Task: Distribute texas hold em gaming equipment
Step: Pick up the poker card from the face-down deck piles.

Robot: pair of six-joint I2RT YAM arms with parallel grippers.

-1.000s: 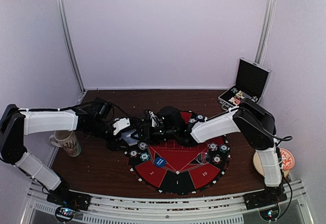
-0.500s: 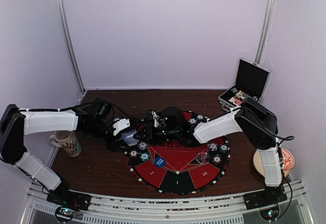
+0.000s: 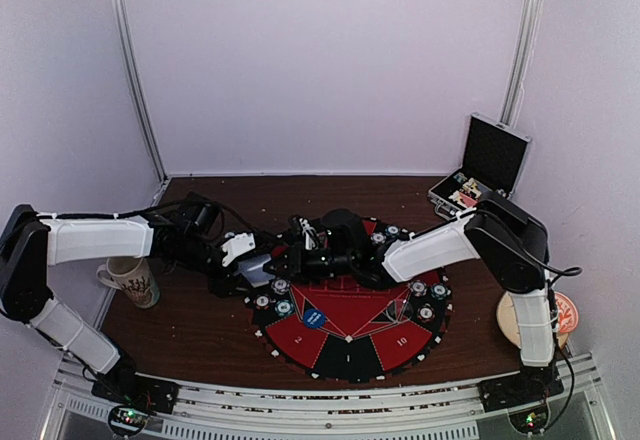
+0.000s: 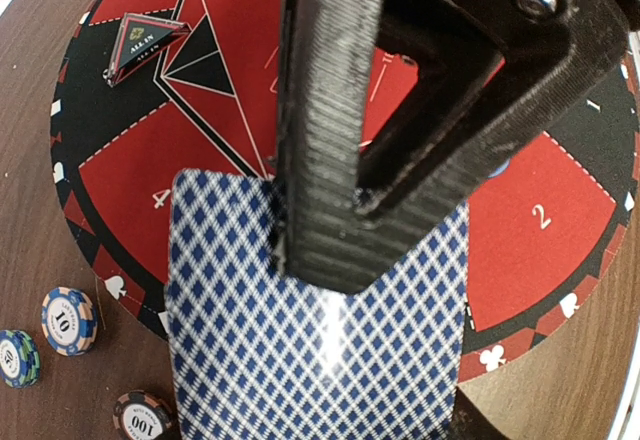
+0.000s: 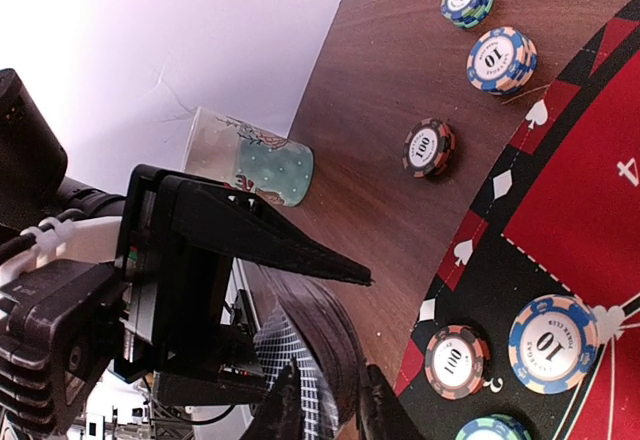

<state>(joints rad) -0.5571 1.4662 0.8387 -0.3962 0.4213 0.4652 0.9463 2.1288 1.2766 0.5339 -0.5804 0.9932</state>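
Item under inspection: a stack of playing cards (image 4: 320, 360) with a glossy blue-and-white diamond-lattice back. It is held above the left rim of the round red-and-black numbered mat (image 3: 350, 360), clear of the dark wooden table (image 3: 200, 330). In the left wrist view the top card hides part of the mat and looks flat and undamaged.

Left gripper (image 3: 262, 270): closed on the playing cards, with one ribbed black finger (image 4: 320, 160) lying across the top face. The opening is narrow, about the thickness of the stack.

Right gripper (image 5: 330, 415): reaching in from the right to meet the left gripper at the stack. Its jaws are narrow, and the two tips sit on either side of the stack's curved edge. I cannot tell whether they are actually clamping a card.

Other equipment: small round poker chips lie flat on the mat's border and on the wood just beside it, among them a pink-and-blue "10" chip (image 5: 500, 60) and a red-and-black "100" chip (image 5: 430, 147). A round blue button disc (image 3: 315, 317) rests on the mat. A triangular "ALL IN" marker (image 4: 145, 45) sits near the mat's edge.

Also noted: a patterned ceramic mug (image 3: 132, 280) stands at the table's left edge
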